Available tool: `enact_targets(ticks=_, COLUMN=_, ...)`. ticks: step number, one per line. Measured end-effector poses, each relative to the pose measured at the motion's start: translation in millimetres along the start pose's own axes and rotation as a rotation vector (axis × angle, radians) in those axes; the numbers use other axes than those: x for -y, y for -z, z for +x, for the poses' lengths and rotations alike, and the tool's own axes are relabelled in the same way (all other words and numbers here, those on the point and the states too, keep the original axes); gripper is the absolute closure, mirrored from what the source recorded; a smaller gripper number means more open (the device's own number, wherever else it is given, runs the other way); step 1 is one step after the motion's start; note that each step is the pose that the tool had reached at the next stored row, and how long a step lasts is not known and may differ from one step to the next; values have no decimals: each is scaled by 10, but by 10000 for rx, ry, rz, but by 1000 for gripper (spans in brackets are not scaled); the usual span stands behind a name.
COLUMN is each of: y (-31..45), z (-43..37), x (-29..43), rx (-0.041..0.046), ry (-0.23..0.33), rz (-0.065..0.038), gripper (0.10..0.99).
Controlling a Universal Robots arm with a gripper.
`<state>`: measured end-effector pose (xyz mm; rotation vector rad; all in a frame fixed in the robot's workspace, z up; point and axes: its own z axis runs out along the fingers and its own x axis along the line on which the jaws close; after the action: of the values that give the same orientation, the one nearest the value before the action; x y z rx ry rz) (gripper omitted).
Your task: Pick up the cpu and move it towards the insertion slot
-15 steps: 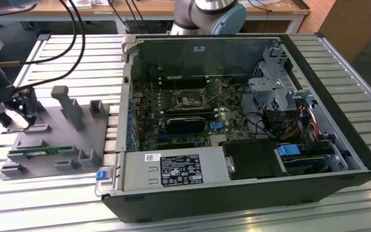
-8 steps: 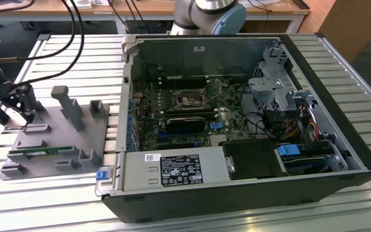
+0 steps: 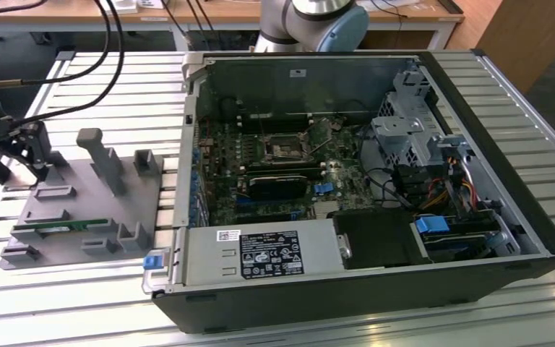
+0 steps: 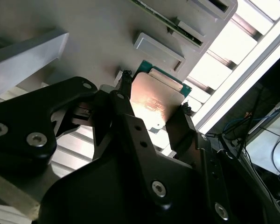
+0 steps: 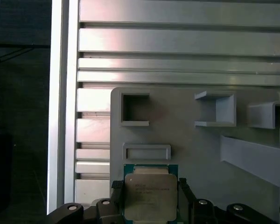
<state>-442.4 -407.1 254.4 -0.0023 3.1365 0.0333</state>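
Note:
The cpu (image 5: pixel 150 196), a flat square chip with a silvery top and green rim, sits between my gripper's (image 5: pixel 150 201) two black fingers, low over the grey fixture plate (image 5: pixel 186 135). In the second wrist view the cpu (image 4: pixel 155 99) shows the same way, with a finger (image 4: pixel 123 91) pressed against one edge and the other finger against the opposite edge. The gripper (image 4: pixel 154 103) is shut on it. In the exterior view my gripper (image 3: pixel 29 160) is at the far left over the fixture. The insertion slot (image 3: pixel 285 150), a shiny-framed square socket, lies inside the open computer case, well off to the exterior view's right.
The grey fixture plate (image 3: pixel 84 210) carries upright holders and a green memory stick (image 3: pixel 61 228). The open computer case (image 3: pixel 509 217) has tall walls around the motherboard and a long black card (image 3: pixel 280 186) below the socket. Black cables (image 3: pixel 104 65) hang over the slatted aluminium table (image 3: pixel 113 94).

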Motion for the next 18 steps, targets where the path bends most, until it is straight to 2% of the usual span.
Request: enact_targets(ticks=18, y=104, z=-1, x=-2, rx=1, ry=0, rz=-33, gripper=541)
